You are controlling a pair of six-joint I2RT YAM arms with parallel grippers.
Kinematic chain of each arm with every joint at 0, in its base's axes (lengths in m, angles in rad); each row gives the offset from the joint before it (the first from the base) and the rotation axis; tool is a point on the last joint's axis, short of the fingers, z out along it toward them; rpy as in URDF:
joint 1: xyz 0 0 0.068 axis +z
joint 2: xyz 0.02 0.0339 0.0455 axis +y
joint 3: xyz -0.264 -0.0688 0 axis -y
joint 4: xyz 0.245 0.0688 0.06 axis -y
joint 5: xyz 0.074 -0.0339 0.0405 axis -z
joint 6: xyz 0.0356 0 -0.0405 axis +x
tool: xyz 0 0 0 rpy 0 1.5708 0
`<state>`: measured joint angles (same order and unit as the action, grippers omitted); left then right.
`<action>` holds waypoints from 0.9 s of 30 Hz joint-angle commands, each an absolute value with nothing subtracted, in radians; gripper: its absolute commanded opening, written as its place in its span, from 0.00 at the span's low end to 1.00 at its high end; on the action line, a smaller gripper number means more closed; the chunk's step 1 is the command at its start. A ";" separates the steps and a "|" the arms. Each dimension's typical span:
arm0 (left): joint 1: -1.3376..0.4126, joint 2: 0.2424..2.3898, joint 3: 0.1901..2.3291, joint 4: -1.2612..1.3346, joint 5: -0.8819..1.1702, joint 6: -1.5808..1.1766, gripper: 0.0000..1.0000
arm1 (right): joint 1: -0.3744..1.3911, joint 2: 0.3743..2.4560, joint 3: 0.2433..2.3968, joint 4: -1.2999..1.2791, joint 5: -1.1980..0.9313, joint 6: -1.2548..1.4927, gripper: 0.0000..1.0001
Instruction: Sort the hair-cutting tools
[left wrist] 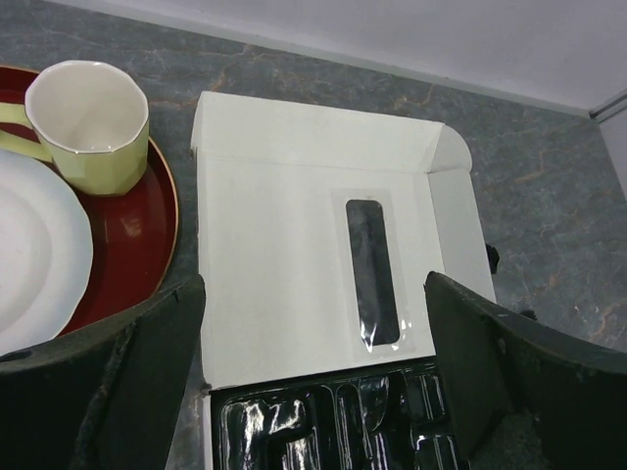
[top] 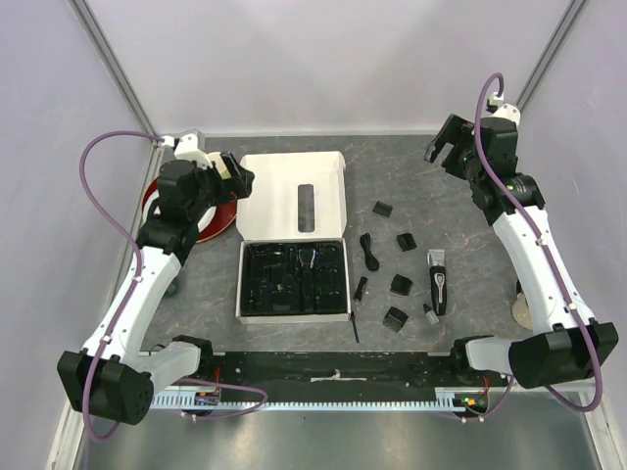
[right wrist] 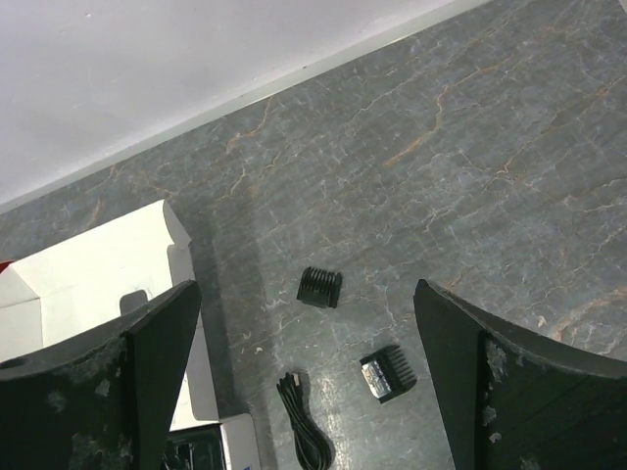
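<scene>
Our left gripper (top: 235,176) and right gripper (top: 446,147) both hang wide and empty, so a careless descent risks scattering the small, closely spaced comb attachments (top: 402,285) beside the clipper (top: 438,280).

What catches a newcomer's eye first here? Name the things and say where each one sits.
The open white box with its black insert lies in the middle of the table. To its right, the clipper, cord and small black combs lie scattered. At the far left, a red tray holds a cream cup and a white plate.
</scene>
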<state>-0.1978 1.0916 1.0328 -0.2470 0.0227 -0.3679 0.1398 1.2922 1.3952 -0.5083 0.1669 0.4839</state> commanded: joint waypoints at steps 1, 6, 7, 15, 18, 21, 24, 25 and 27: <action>-0.196 1.097 1.040 -0.118 0.031 -0.407 1.00 | 0.137 1.256 1.402 -0.520 0.152 0.469 0.98; -0.196 1.143 1.080 -0.135 0.034 -0.394 1.00 | 0.133 1.267 1.385 -0.571 0.138 0.439 0.98; -0.196 1.150 1.084 -0.152 0.037 -0.391 1.00 | 0.133 1.267 1.372 -0.590 0.141 0.434 0.98; -0.192 1.161 1.068 -0.251 -0.126 -0.449 1.00 | 0.135 1.302 1.266 -0.732 0.152 0.433 0.98; -0.189 1.154 1.078 -0.272 -0.134 -0.416 1.00 | 0.135 1.298 1.191 -0.798 0.155 0.451 0.98; -0.189 1.154 1.103 -0.297 -0.135 -0.390 1.00 | 0.135 1.272 1.112 -0.818 0.138 0.497 0.98; -0.187 1.146 1.095 -0.288 -0.118 -0.376 1.00 | 0.137 1.250 1.053 -0.833 0.132 0.509 0.98; -0.187 1.143 1.080 -0.285 -0.104 -0.373 1.00 | 0.137 1.246 1.037 -0.838 0.138 0.511 0.98; -0.187 1.143 1.072 -0.293 -0.089 -0.374 1.00 | 0.137 1.246 1.005 -0.847 0.155 0.512 0.97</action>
